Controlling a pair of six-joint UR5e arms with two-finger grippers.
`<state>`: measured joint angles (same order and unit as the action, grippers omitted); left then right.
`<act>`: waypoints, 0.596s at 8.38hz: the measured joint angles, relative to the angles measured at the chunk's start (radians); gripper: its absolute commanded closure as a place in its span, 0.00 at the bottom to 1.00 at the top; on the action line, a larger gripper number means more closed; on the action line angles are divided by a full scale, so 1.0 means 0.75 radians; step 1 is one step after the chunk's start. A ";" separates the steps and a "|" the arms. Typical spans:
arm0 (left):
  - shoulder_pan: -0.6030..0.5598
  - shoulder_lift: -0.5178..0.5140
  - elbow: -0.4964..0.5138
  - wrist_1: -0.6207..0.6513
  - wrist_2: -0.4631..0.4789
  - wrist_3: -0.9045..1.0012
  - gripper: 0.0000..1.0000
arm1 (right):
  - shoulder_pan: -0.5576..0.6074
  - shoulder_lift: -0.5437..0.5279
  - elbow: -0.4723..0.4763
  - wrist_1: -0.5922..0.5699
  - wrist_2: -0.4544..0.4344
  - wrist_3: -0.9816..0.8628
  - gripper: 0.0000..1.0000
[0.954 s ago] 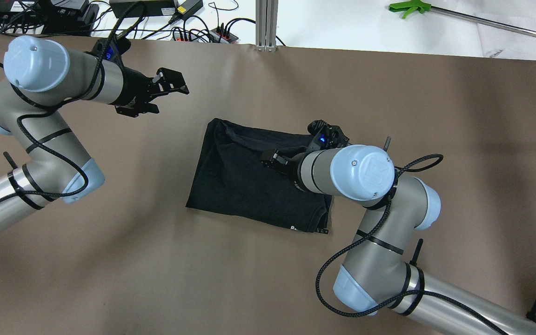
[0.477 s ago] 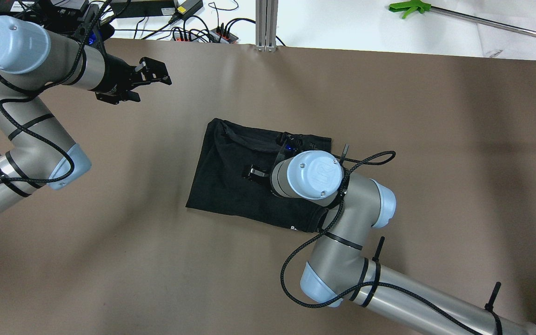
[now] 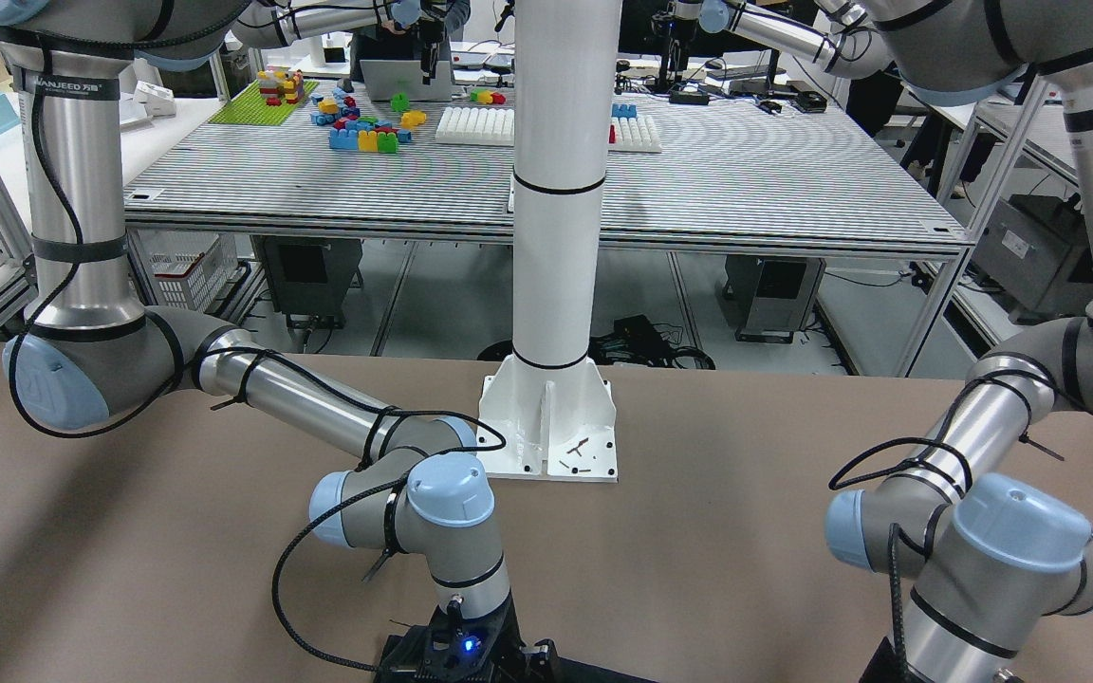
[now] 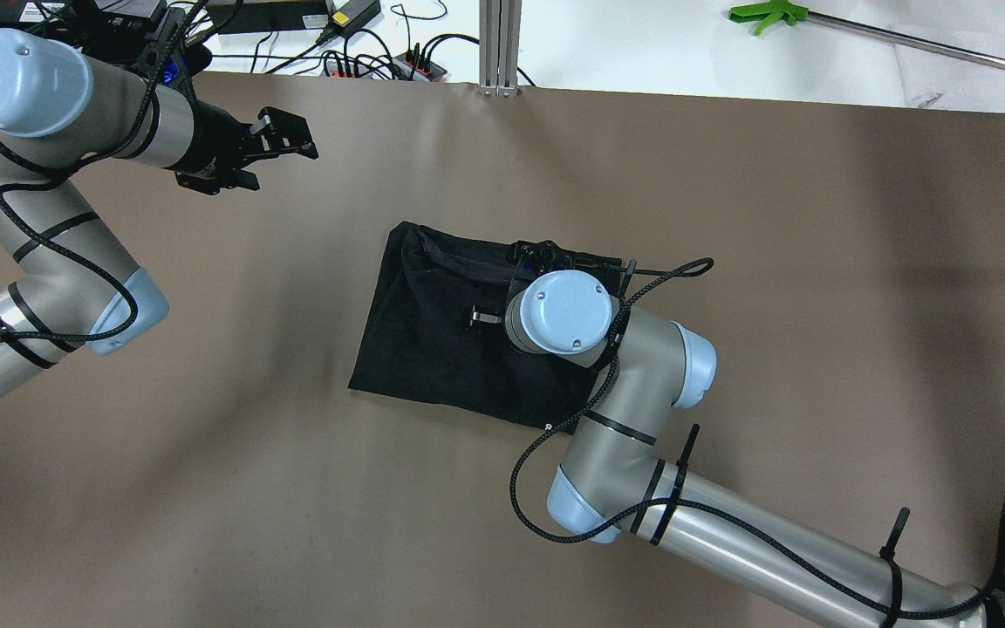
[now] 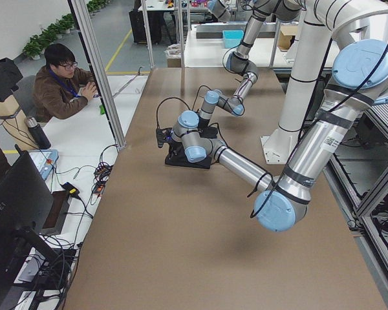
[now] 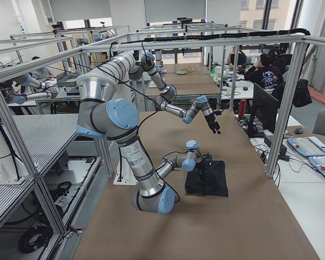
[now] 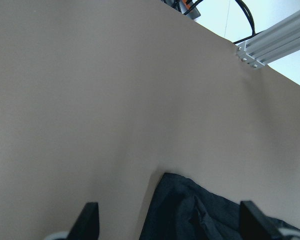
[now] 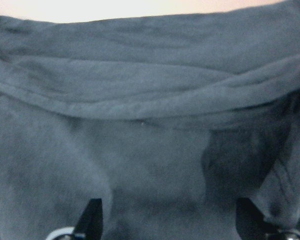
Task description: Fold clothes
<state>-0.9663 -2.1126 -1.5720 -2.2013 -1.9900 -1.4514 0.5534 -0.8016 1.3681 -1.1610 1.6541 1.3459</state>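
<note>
I have the clothes (image 4: 433, 340) lying as a dark, roughly rectangular bundle near the middle of the table (image 4: 816, 262), its rumpled edge turned toward the far side. My right gripper (image 8: 170, 220) hangs directly over it, toward the bundle's right-hand edge, with its fingers spread wide and nothing between them. Its wrist camera is filled with black fabric and a thick rolled ridge running across. My left gripper (image 7: 172, 222) is also spread and empty, up near the far left corner, well apart from the cloth, whose corner just shows at the bottom of its view. My worry is the pinch. The layers look stacked and thin, so closing here could catch only the top layer, or too many, and a pull would then drag the whole bundle or undo the fold. With the left arm so far away, nothing pins the cloth down. The right arm's cable loop also hangs over the cloth's right edge and might snag it.
</note>
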 measured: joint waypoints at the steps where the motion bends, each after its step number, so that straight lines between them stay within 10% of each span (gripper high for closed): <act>1: 0.001 0.000 0.004 0.000 0.001 0.001 0.00 | 0.032 0.039 -0.082 0.003 -0.016 -0.062 0.06; 5: 0.004 0.003 0.040 -0.014 0.004 0.008 0.00 | 0.238 0.110 -0.288 0.012 -0.028 -0.359 0.06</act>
<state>-0.9635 -2.1103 -1.5422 -2.2115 -1.9871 -1.4453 0.7318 -0.7192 1.1519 -1.1523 1.6333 1.0764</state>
